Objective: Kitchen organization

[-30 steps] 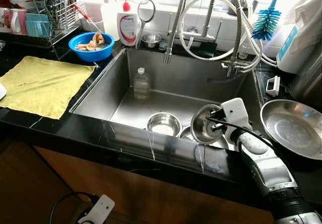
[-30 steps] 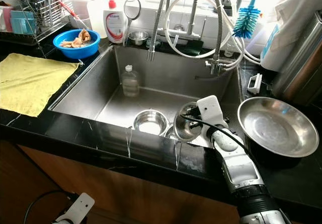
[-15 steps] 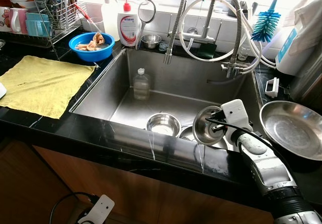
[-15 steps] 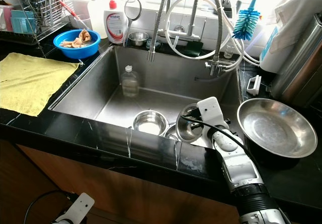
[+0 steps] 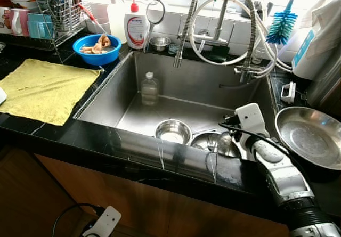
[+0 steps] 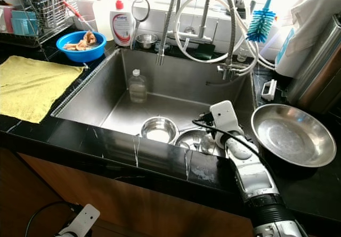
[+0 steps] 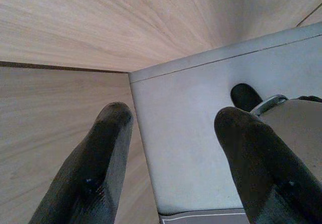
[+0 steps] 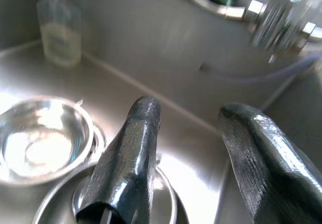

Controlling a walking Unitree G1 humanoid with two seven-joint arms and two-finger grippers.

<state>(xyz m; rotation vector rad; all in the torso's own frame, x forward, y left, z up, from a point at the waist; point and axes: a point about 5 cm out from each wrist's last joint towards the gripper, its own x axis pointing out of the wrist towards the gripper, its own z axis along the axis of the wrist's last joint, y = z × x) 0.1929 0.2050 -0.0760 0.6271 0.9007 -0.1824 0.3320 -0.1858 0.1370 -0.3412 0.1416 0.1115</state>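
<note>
Steel sink (image 5: 176,82) under window — two steel bowls (image 5: 173,131) nested near front wall. My right pincer (image 8: 188,148) above them, fingers apart, empty. Bowls light, rigid, likely wet-slick — grip by rim.

Open sink floor (image 5: 176,109) between the bottle (image 5: 149,89) and steel bowls (image 5: 173,131), faucet hoses (image 5: 234,29) overhead
</note>
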